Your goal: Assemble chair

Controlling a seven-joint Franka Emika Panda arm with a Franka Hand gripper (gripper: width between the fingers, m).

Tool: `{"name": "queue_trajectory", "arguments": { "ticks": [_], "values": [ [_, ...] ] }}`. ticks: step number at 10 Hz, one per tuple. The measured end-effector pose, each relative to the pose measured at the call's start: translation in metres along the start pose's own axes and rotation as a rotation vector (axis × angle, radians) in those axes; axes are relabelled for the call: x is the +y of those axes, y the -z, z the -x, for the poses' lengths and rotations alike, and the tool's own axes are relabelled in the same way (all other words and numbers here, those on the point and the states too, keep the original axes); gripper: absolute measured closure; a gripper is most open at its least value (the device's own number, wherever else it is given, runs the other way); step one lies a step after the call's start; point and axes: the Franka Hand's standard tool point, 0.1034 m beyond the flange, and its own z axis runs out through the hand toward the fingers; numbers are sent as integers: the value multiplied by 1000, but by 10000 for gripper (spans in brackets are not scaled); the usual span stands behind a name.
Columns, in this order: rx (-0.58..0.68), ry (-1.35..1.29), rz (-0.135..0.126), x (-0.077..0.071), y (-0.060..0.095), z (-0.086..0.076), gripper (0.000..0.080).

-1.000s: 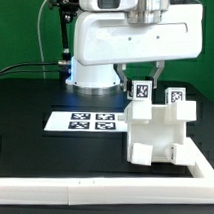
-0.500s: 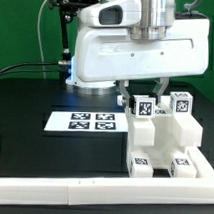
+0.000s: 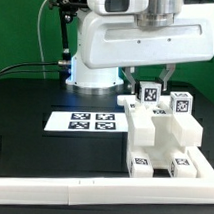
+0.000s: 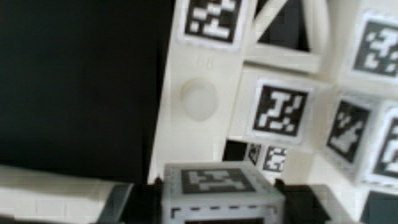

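Observation:
The partly built white chair stands at the exterior view's right, just behind the front rail, with marker tags on its near faces. My gripper hangs over it from above, shut on a small tagged white block at the chair's top. In the wrist view that tagged block sits between my dark fingers, and my gripper is closed on its sides. Beyond it the chair's tagged panels fill the right of the view. I cannot tell whether the block is joined to the chair.
The marker board lies flat on the black table to the exterior view's left of the chair. A long white border rail runs along the front edge and up the right side. The arm's white base stands behind.
The chair has turned from a tilted pose to upright, with its lower tags now facing front. My gripper, still shut on the block, has shifted slightly right.

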Motion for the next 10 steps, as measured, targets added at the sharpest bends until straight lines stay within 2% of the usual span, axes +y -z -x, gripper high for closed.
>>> {"name": "queue_trajectory", "arguments": {
  "ticks": [2,5,7,10],
  "values": [
    [-113,-39,-20,-3,3,17,514],
    [-126,-40,-20,-1,2,19,514],
    [-118,-68,-38,1,-9,25,514],
    [-101,-79,-38,0,-23,31,514]
  ]
}}
